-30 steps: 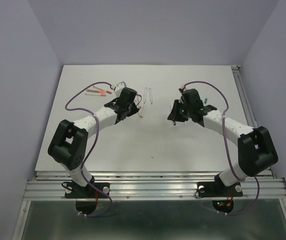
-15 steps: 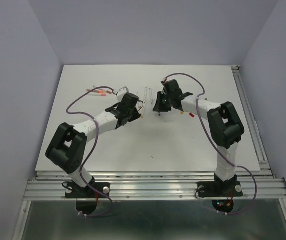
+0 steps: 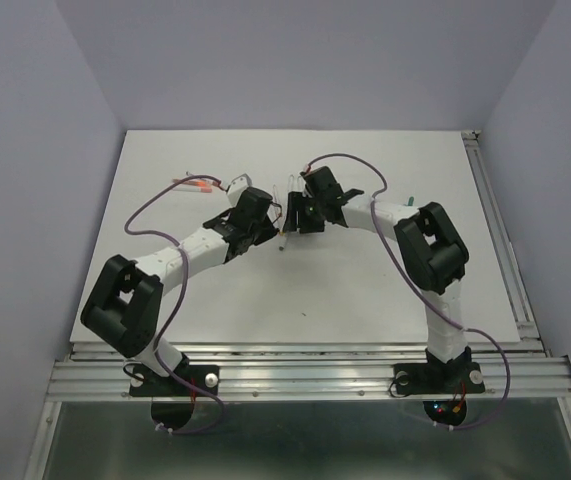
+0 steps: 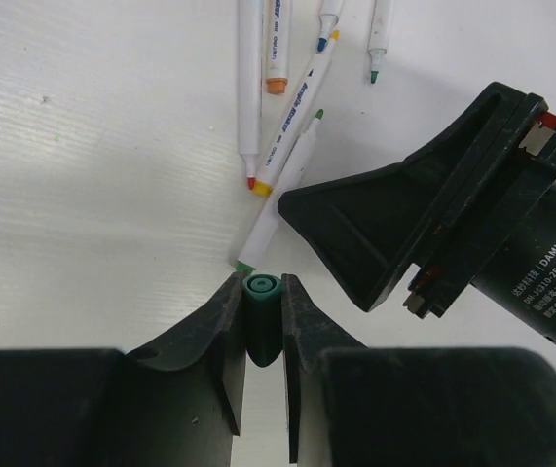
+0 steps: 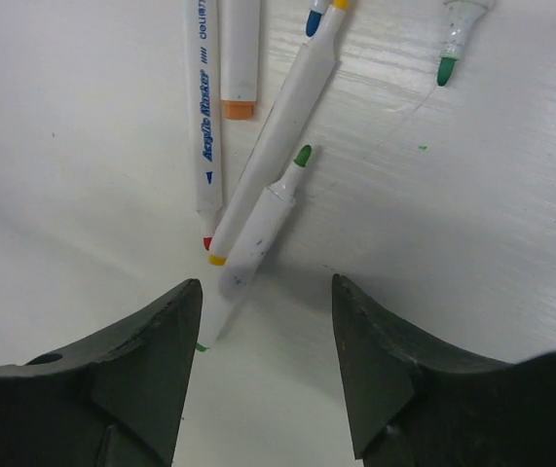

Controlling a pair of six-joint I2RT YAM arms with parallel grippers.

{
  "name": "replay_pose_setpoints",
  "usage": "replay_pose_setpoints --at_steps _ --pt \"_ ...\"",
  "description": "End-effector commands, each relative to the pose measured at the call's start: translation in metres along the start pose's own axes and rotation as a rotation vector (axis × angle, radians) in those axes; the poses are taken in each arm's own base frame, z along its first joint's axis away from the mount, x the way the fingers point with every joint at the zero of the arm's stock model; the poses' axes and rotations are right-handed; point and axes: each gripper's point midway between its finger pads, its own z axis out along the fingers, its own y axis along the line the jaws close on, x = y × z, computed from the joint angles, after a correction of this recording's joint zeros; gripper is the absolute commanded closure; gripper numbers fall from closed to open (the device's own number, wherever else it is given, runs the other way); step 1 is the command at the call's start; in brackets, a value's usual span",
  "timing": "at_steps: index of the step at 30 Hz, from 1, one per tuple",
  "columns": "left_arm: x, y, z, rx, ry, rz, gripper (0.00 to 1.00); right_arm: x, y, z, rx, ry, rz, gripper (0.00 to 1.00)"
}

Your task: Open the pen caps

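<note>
clamping the green pen cap (image 4: 261, 331) tight in the left claw (image 4: 261, 284), round end poking out between the tips, just beside the tail of a bare green-tipped pen (image 4: 276, 204) on the white surface (image 4: 83, 175). hovering close alongside with the right claw (image 5: 263, 292), spread wide and gripping nothing, straight above that same pen. fanned out next to it: more white pens (image 4: 250, 78), red, yellow, orange, blue ends showing.

green cap (image 4: 261, 319), black left gripper (image 4: 260, 284) — white pens (image 5: 258, 226), white table (image 5: 63, 146)

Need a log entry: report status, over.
Left gripper shut on green cap. Right gripper open above green-tipped pen. Other pens crowd beside it.
</note>
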Motion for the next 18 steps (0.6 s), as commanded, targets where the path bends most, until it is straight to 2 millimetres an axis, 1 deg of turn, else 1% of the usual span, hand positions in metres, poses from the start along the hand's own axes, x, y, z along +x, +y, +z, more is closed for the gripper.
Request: replay_pose_setpoints --at_steps 1,3,4,5,6,7,8,9,10,11,12,13,14,15,16,17,18 --pt "-0.015 -0.010 -0.016 0.040 -0.061 -0.016 1.00 -0.040 0.018 -0.032 0.006 -0.122 -0.004 0.35" --pt "-0.017 -0.013 -0.017 0.049 -0.065 -0.013 1.00 -0.040 0.016 -0.040 0.023 -0.135 -0.003 0.32" --pt "-0.018 -0.016 -0.018 0.055 -0.068 -0.010 1.00 -0.043 0.016 -0.046 0.029 -0.149 0.001 0.27" --pt "-0.021 -0.022 -0.019 0.069 -0.075 0.003 1.00 -0.052 0.016 -0.061 0.052 -0.192 0.005 0.24" --pt "-0.022 -0.026 -0.020 0.077 -0.076 0.016 1.00 -0.051 0.012 -0.069 0.074 -0.209 0.021 0.21" --pt "-0.023 -0.031 -0.021 0.087 -0.076 0.026 1.00 -0.054 0.007 -0.077 0.107 -0.236 0.031 0.13" --pt "-0.020 -0.035 -0.019 0.090 -0.068 0.041 1.00 -0.059 -0.007 -0.088 0.187 -0.275 0.043 0.09" --pt "-0.025 -0.045 -0.020 0.111 -0.077 0.048 1.00 -0.068 -0.007 -0.111 0.210 -0.330 0.062 0.05" --pt "-0.026 -0.051 -0.021 0.124 -0.077 0.058 1.00 -0.064 -0.020 -0.120 0.263 -0.340 0.081 0.00" --pt "-0.026 -0.062 -0.019 0.143 -0.072 0.071 1.00 -0.071 -0.030 -0.146 0.317 -0.401 0.124 0.00" --pt "-0.027 -0.068 -0.019 0.152 -0.070 0.082 1.00 -0.068 -0.041 -0.155 0.353 -0.420 0.157 0.00" --pt "-0.022 -0.072 -0.012 0.154 -0.054 0.113 1.00 -0.060 -0.066 -0.166 0.429 -0.441 0.194 0.00" --pt "-0.020 -0.079 -0.009 0.163 -0.047 0.127 1.00 -0.054 -0.079 -0.176 0.464 -0.451 0.225 0.00" --pt "-0.023 -0.096 -0.012 0.196 -0.056 0.149 1.00 -0.058 -0.082 -0.197 0.468 -0.508 0.269 0.00" --pt "-0.022 -0.103 -0.009 0.203 -0.053 0.164 1.00 -0.057 -0.091 -0.208 0.494 -0.533 0.289 0.00" --pt "-0.019 -0.118 -0.002 0.225 -0.041 0.182 1.00 -0.047 -0.111 -0.216 0.557 -0.536 0.306 0.00" --pt "-0.011 -0.130 -0.001 0.246 -0.026 0.207 1.00 -0.049 -0.111 -0.235 0.552 -0.579 0.321 0.00"
